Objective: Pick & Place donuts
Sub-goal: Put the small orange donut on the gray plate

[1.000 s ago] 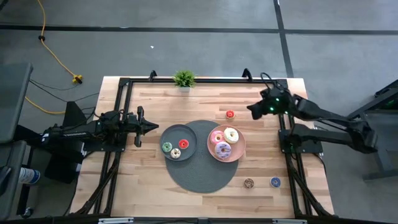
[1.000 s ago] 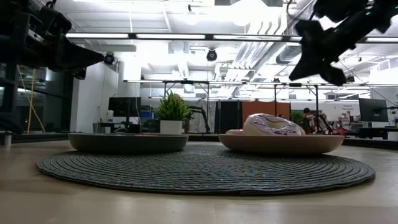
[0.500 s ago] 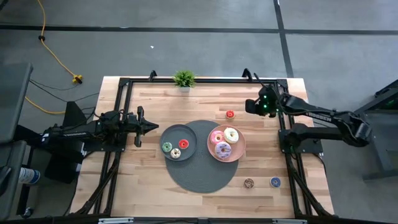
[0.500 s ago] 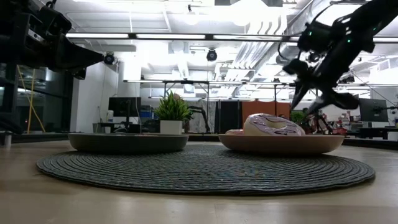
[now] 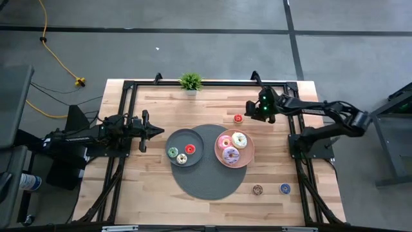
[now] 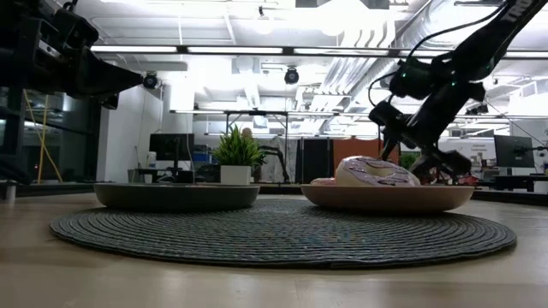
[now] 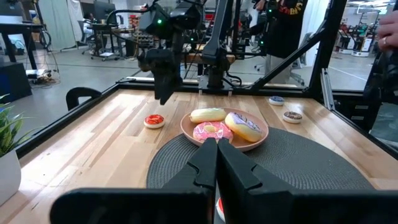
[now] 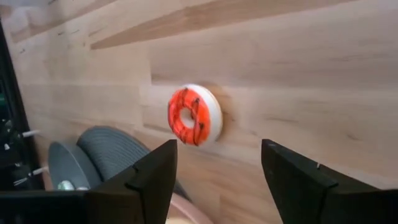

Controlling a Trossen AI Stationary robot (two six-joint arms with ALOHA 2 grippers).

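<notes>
A small red donut (image 8: 194,115) lies flat on the bare wood toward the far right of the table (image 5: 161,106), also seen as the red donut (image 5: 238,118). My right gripper (image 8: 217,180) hangs open just above and to the right of it, slanting down, touching nothing. On the pink plate (image 5: 248,158) lie pink (image 5: 224,142), white (image 5: 239,139) and purple (image 5: 230,154) donuts. The grey plate (image 5: 180,137) holds three tiny donuts. My left gripper (image 7: 217,165) waits shut and level at the table's left, left of the grey plate.
Both plates stand on a round dark mat (image 5: 209,177). A brown donut (image 5: 257,189) and a blue donut (image 5: 284,188) lie on the wood near the right front. A small potted plant (image 5: 190,82) stands at the far edge. A black frame rims the table.
My right gripper has come down and gone toward the table's left, toward the red donut, rolling as it went. Its fingers have opened about halfway. The donuts and plates have stayed where they were.
</notes>
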